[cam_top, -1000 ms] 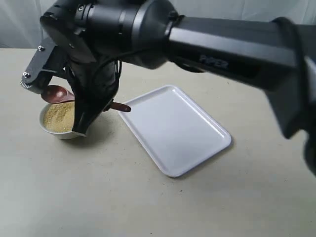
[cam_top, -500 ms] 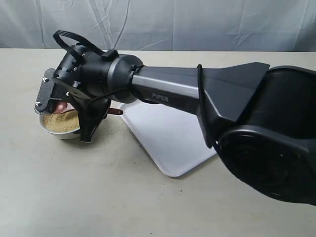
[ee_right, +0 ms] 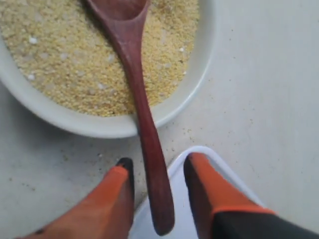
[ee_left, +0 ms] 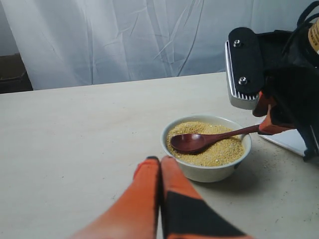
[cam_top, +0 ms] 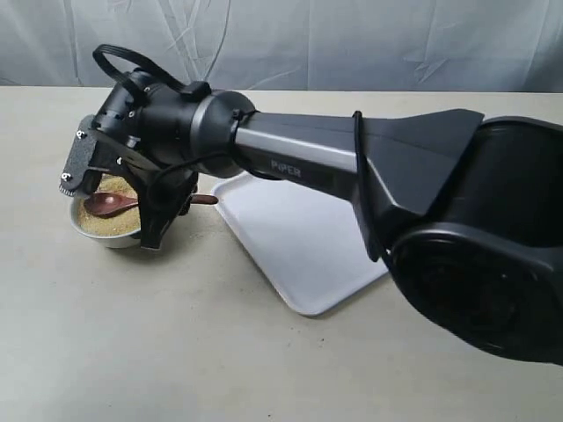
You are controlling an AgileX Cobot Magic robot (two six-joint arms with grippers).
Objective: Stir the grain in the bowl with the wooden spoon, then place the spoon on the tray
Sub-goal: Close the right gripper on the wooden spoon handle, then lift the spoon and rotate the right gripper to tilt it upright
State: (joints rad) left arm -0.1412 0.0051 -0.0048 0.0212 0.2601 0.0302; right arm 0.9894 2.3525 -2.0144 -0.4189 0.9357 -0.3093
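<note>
The white bowl (cam_top: pixel 106 236) holds the yellowish grain (cam_top: pixel 113 221). The wooden spoon (cam_top: pixel 107 204) lies with its scoop on the grain and its handle across the rim, pointing towards the tray (cam_top: pixel 299 237). My right gripper (ee_right: pixel 157 167) is open around the handle's end, with a gap on each side of the spoon (ee_right: pixel 134 74). One of its fingers hangs over the tray's corner (ee_right: pixel 219 162). My left gripper (ee_left: pixel 160 159) is shut and empty, well above the table just short of the bowl (ee_left: pixel 204 172).
The right arm (cam_top: pixel 352 158) stretches over the tray from the right and covers part of it. A pale curtain (cam_top: pixel 352 44) closes off the back. Stray grains dot the table beside the bowl (ee_right: pixel 99 127).
The spoon's scoop has come down from above the bowl's rim onto the grain. The right arm has drawn away from the exterior camera and hangs beside the bowl.
</note>
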